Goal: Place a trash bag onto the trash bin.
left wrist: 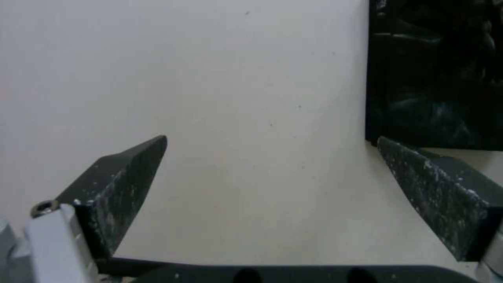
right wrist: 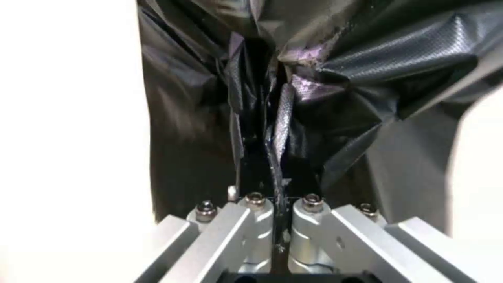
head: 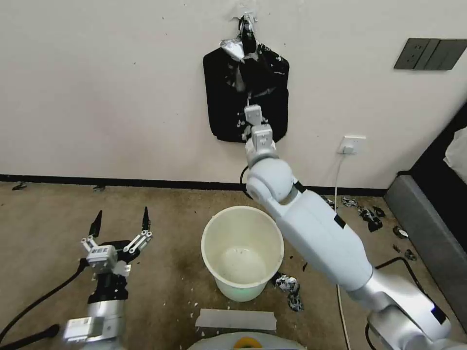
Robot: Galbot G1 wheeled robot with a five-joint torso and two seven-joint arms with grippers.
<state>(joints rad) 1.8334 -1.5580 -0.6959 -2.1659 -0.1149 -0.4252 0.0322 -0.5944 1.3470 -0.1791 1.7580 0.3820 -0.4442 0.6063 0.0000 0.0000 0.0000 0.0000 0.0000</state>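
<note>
Trash bag (head: pixel 228 92) hangs flat on the wall (head: pixel 121 73) from a hook (head: pixel 247 19), straight above the trash bin (head: pixel 242 250) on the floor (head: pixel 44 223). My right gripper (head: pixel 246 102) is up against the front of it; in the right wrist view the fingers (right wrist: pixel 285 114) are pressed together with a pleat of black film (right wrist: pixel 367 67) pinched between them, so I read that as clamped on the bag. My left gripper (head: pixel 121 218) waits low on the left over the floor, well apart from the bin, jaws spread wide and holding nothing; its view catches the bag's edge (left wrist: pixel 435 74) past one finger.

Handling guess: very light, limp, no stiffness at all, slick and glossy. Thin film with a fine embossed weave, sharp silvery creases where it bunches. It looks likely to tear if yanked off the hook, and could slip from a shallow pinch. Best hold is a gathered fold near the top edge, not a single layer.

Bin is smooth rigid white plastic, round, tapering down, rolled rim, greenish base, open and unlined inside. Small black plastic scraps (head: pixel 289 287) lie beside it on the worn brown floor.
</note>
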